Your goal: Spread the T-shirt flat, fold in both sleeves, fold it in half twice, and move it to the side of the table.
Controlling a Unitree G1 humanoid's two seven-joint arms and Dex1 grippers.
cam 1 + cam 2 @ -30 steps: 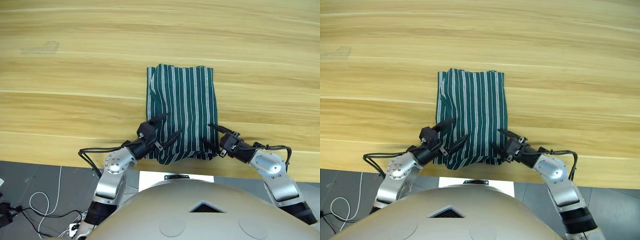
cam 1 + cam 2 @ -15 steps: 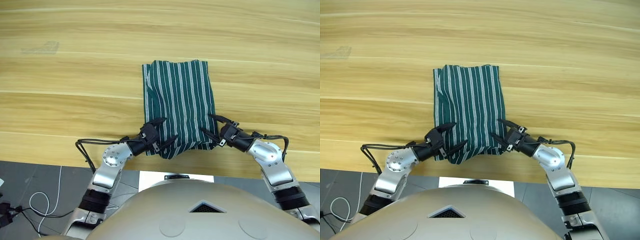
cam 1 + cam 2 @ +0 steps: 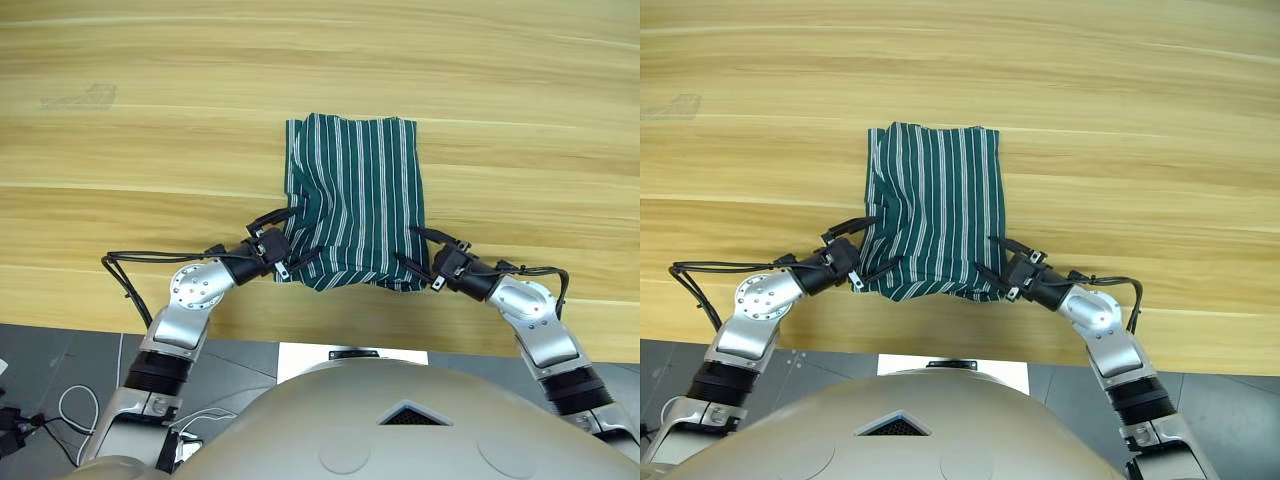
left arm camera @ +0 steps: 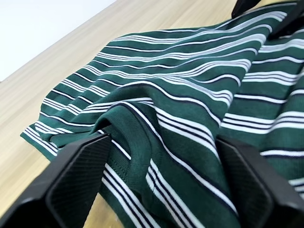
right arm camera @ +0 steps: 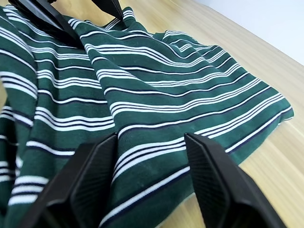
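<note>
The folded dark-green white-striped cotton T-shirt (image 3: 355, 190) lies on the light wooden tabletop (image 3: 150, 150), close to its near edge. The left pincer (image 3: 305, 233) is spread around the shirt's near-left corner. The right pincer (image 3: 409, 248) is likewise spread around the near-right corner.

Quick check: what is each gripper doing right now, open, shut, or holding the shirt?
Left gripper: open, fingers spread around the T-shirt's near left corner.
Right gripper: open, fingers spread around the near right corner.
</note>
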